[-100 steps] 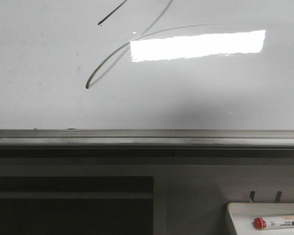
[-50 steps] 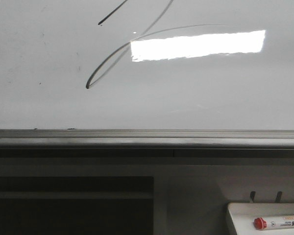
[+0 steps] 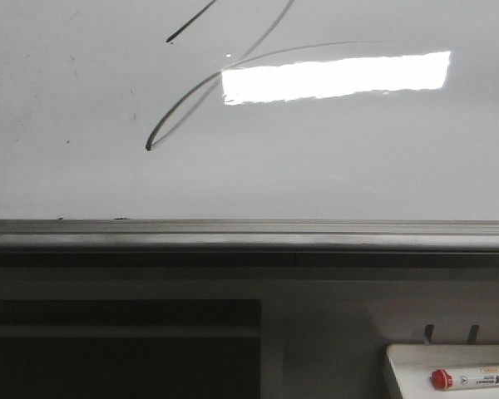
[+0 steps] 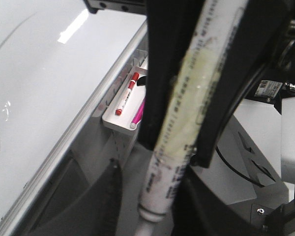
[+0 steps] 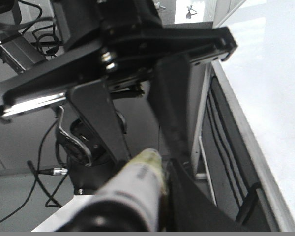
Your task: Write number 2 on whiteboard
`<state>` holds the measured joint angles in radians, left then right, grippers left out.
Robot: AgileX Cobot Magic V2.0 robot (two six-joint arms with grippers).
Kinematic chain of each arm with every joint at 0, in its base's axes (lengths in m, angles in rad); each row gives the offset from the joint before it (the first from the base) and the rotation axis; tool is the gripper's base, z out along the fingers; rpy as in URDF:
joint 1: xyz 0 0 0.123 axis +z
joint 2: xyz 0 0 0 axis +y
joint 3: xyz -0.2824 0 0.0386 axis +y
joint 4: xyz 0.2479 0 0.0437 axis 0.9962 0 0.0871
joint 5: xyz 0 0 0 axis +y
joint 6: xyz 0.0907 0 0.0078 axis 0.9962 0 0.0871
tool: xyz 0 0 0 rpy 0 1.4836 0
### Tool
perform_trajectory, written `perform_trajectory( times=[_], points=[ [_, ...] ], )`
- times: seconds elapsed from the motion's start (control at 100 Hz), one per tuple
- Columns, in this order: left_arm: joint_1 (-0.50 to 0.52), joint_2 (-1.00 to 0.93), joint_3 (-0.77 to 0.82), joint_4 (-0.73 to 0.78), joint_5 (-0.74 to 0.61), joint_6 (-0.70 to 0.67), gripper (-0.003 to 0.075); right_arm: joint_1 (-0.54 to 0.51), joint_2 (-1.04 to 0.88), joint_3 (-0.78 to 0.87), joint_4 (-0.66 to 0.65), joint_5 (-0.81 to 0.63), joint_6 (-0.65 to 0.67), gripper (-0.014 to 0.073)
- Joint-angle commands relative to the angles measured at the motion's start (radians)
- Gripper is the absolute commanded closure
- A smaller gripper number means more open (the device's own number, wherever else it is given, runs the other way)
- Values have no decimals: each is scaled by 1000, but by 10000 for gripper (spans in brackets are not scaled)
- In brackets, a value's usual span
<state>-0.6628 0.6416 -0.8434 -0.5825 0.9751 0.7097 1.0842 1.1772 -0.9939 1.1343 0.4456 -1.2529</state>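
Observation:
The whiteboard (image 3: 358, 166) fills the upper front view. The number 2 (image 3: 183, 100) shows in part as thin dark curves with a sharp bend at the lower left, cut off at the top. Neither gripper shows in the front view. In the left wrist view my right gripper (image 4: 176, 153) is shut along a white marker pen (image 4: 182, 113) wrapped in yellowish tape. The pen's end lies between the fingers of my left gripper (image 4: 155, 196), with a gap on one side. The right wrist view shows the pen (image 5: 137, 187) reaching my left gripper (image 5: 151, 157).
A grey metal rail (image 3: 249, 233) edges the board. A small white tray (image 3: 416, 366) at the lower right holds a red-capped marker (image 3: 474, 379). The left wrist view shows the tray (image 4: 113, 123) with a pink pen (image 4: 137, 113). Cables and arm bases lie behind.
A faint grey shadow on the board's lower right has faded away. The drawn lines and the tray have not moved.

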Motion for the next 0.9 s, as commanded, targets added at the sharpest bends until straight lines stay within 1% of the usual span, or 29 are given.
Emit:
perform_trajectory(
  times=[0.0, 0.04, 0.14, 0.21, 0.23, 0.28, 0.31, 0.32, 0.34, 0.35, 0.36, 0.4, 0.45, 0.5, 0.59, 0.65, 0.74, 0.81, 0.86, 0.89],
  points=[
    [1, 22, -32, -26, -86, -2, 697, 1, -21, -38, 55, 15, -1, 672],
    [1, 22, -32, -26, -95, -2, 740, 1, -21, -38, 57, 15, -1, 672],
    [1, 22, -32, -26, -113, -2, 741, 1, -21, -38, 66, 11, -1, 670],
    [1, 22, -32, -26, -115, 3, 741, 1, -21, -38, 72, 4, -1, 613],
    [1, 22, -32, -26, -115, 3, 741, 1, -21, -38, 72, 1, -1, 579],
    [1, 22, -32, -26, -115, 5, 741, 1, -21, -38, 72, -4, -1, 462],
    [1, 22, -32, -26, -115, 5, 741, 1, -21, -38, 72, -12, -1, 355],
    [1, 22, -32, -26, -115, 5, 741, 1, -21, -38, 74, -19, -1, 332],
    [1, 22, -32, -26, -115, 5, 741, 1, -21, -38, 77, -31, -1, 240],
    [1, 22, -32, -26, -115, 5, 741, 1, -21, -38, 80, -35, -1, 240],
    [1, 22, -32, -26, -115, 5, 741, 1, -21, -38, 82, -40, -1, 196],
    [1, 22, -32, -26, -115, 5, 741, 1, -21, -38, 89, -71, -1, 79],
    [1, 22, -32, -26, -115, 5, 741, 1, -23, -38, 89, -109, -1, -18],
    [1, 22, -32, -26, -128, 5, 741, 1, -31, -38, 89, -163, -1, -71],
    [1, 16, -32, -31, -181, 5, 741, -1, -42, -38, 85, -243, -1, -65],
    [1, 8, -32, -31, -240, 5, 741, -12, -47, -36, 85, -287, -1, -65],
    [1, 0, -32, -31, -335, -11, 741, -57, -62, -29, 87, -300, -1, -65],
    [1, -1, -32, -29, -405, -35, 741, -102, -77, -11, 120, -303, -1, -61],
    [1, -1, -30, -20, -465, -68, 741, -138, -91, 14, 154, -301, -1, -37],
    [1, -1, -25, -16, -506, -93, 741, -161, -103, 28, 176, -301, -1, -6]
  ],
)
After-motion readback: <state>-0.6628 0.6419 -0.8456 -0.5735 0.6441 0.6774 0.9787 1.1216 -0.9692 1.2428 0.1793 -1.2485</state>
